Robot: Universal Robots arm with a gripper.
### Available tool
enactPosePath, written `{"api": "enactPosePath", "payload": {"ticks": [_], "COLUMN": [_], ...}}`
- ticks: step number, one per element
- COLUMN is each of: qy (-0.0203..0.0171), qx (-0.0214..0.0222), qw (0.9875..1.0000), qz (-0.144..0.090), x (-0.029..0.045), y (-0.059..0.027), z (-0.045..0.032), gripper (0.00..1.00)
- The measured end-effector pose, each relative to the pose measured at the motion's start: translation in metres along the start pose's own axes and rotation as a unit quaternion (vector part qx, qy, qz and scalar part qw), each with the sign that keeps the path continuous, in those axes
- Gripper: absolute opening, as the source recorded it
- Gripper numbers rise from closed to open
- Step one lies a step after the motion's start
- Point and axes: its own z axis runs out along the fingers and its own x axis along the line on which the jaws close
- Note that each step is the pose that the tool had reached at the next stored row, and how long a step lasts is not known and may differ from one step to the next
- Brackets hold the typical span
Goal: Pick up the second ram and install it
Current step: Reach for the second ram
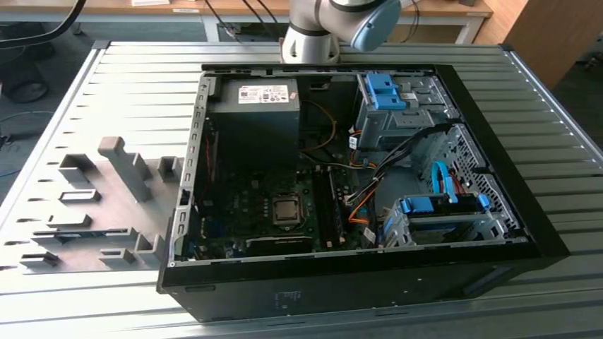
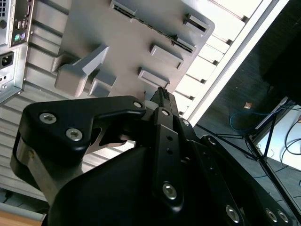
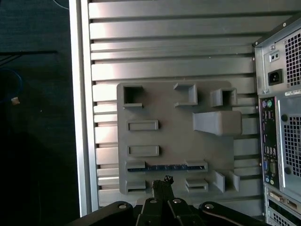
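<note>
Second ram (image 3: 171,167): not yet picked up or installed, lying flat between two holders on the grey fixture plate (image 3: 174,132) beside the open computer case (image 1: 330,289); gripper (image 3: 164,181) hangs well above it, closed.

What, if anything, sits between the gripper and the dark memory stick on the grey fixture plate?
Nothing visible. In the first wrist view the black gripper hangs well above the long thin dark memory stick, held between grey blocks on the grey plastic fixture plate; only bare plate shows between them.
</note>
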Motion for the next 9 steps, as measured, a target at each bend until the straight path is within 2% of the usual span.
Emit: {"api": "enactPosePath", "payload": {"ticks": [4,9], "qy": [-0.0001,0.0], "qx": [0.0,0.0001], "qw": [1.0,1.0], "qz": [0.0,0.0], "x": [-0.0002,0.0], "y": [-0.0031,-0.0045], "z": [0.0035,0.0125], "gripper": [0.11,0.11]}}
